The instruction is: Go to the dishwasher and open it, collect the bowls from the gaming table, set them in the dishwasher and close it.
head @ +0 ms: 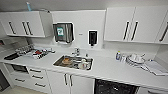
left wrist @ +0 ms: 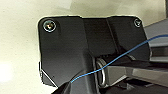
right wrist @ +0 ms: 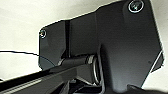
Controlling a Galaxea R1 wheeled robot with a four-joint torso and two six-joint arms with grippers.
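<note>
Straight ahead, a white kitchen counter runs left to right, with a steel sink holding dishes at its middle and stacked plates to the right. Below the counter's near edge, right of the sink, the dishwasher shows its dark interior. Whether either gripper's fingers are open or closed cannot be told.

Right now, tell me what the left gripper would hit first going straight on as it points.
Probably the plain pale surface seen past the arm's dark plate; nothing else shows before it. Whether it is floor or wall, and how far, I cannot tell.
</note>
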